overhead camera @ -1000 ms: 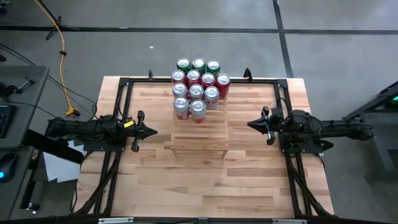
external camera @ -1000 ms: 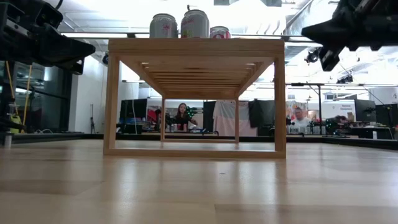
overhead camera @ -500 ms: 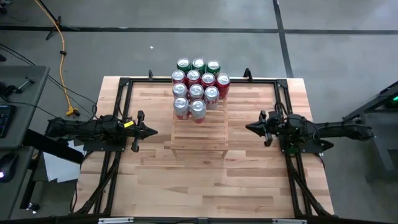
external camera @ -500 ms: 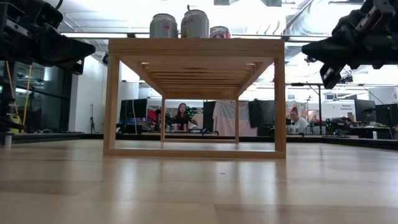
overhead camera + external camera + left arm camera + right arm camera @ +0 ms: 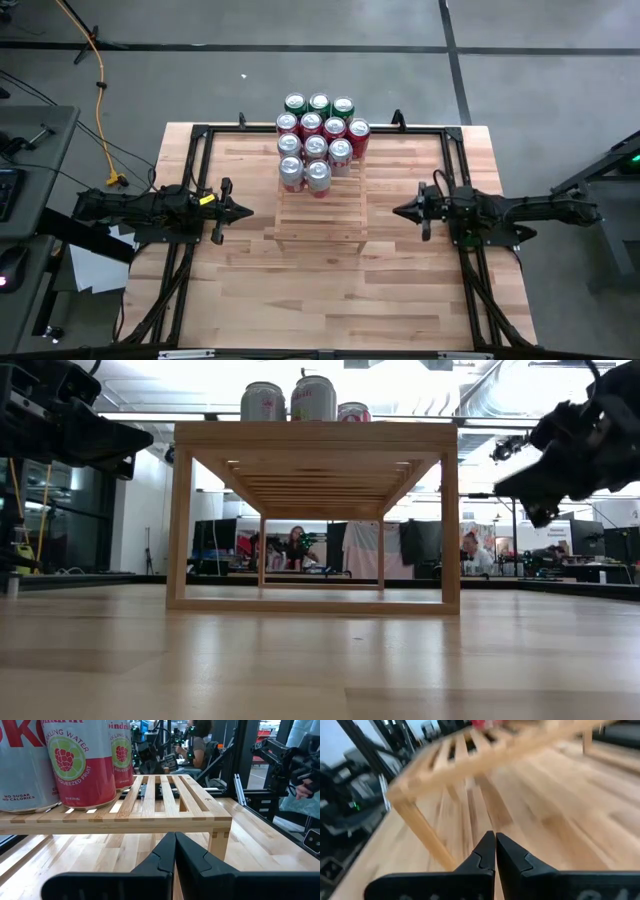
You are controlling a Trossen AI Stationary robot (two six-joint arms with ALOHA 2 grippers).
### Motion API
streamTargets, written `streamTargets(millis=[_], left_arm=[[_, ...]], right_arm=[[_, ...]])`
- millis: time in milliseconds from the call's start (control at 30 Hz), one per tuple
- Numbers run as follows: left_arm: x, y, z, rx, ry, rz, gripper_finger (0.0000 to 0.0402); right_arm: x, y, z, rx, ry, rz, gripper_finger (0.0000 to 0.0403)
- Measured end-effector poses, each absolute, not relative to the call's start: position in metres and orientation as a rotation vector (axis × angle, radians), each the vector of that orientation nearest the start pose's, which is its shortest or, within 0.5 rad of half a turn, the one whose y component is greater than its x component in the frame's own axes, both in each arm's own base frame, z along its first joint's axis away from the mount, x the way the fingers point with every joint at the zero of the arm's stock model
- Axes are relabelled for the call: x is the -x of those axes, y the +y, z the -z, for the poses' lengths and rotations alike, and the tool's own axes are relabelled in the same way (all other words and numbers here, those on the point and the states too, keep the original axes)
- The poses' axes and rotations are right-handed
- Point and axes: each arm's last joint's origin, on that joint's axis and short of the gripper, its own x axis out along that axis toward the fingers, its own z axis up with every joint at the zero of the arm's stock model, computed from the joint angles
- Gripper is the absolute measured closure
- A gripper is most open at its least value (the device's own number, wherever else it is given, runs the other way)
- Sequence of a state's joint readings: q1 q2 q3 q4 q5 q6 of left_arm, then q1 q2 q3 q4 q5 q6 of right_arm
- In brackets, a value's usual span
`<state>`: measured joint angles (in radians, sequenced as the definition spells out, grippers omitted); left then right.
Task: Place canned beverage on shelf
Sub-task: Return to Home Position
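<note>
Left end effector (image 5: 247,211) and right end effector (image 5: 399,211), both closed and empty, flank the shelf (image 5: 322,215); a stray swing could topple its cans (image 5: 316,147).

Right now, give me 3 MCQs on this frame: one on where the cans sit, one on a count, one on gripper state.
1. Where on the shelf do the cans stand?
A. bunched at the end toward the top of the high view
B. bunched at the end toward the bottom of the high view
C. spread over the whole top

2. How many green cans are there?
A. one
B. three
C. six

3. How is the left gripper?
A. shut and empty
B. shut on a can
C. wide open

Answers:
1 A: the high view shows every can at that end, with the other slats bare.
2 B: three green tops form the last row.
3 A: the left wrist view shows its fingers pressed together with nothing between them; the right gripper looks the same.
</note>
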<state>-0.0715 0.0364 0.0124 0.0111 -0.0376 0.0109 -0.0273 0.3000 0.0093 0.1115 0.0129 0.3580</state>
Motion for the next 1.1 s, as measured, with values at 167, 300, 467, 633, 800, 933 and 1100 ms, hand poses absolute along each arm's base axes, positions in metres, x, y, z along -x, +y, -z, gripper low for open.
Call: streamTargets(millis=[167, 300, 467, 633, 800, 933, 1100], left_arm=[[-0.0990, -0.0060, -0.1659, -0.012, 0.013, 0.034, 0.0398], [-0.0990, -0.0060, -0.1660, -0.012, 0.013, 0.034, 0.0398], [-0.0990, -0.0060, -0.1660, -0.012, 0.013, 0.034, 0.0398], [-0.0990, -0.0060, -0.1659, -0.012, 0.013, 0.034, 0.0398], [-0.0990, -0.0060, -0.1660, -0.012, 0.013, 0.034, 0.0398], [-0.0990, -0.0060, -0.1660, -0.012, 0.013, 0.034, 0.0398], [-0.0983, -0.0061, -0.1669, -0.011, 0.001, 0.036, 0.0398]], right_arm=[[-0.1127, -0.0030, -0.1421, -0.361, 0.277, 0.075, 0.0403], [-0.1129, -0.0030, -0.1416, -0.359, 0.283, 0.076, 0.0403], [-0.1129, -0.0030, -0.1415, -0.365, 0.284, 0.076, 0.0403], [-0.1128, -0.0030, -0.1415, -0.367, 0.285, 0.076, 0.0403], [-0.1128, -0.0030, -0.1415, -0.367, 0.285, 0.076, 0.0403], [-0.1128, -0.0028, -0.1417, -0.367, 0.284, 0.074, 0.0403], [-0.1128, -0.0028, -0.1417, -0.367, 0.284, 0.074, 0.0402]])
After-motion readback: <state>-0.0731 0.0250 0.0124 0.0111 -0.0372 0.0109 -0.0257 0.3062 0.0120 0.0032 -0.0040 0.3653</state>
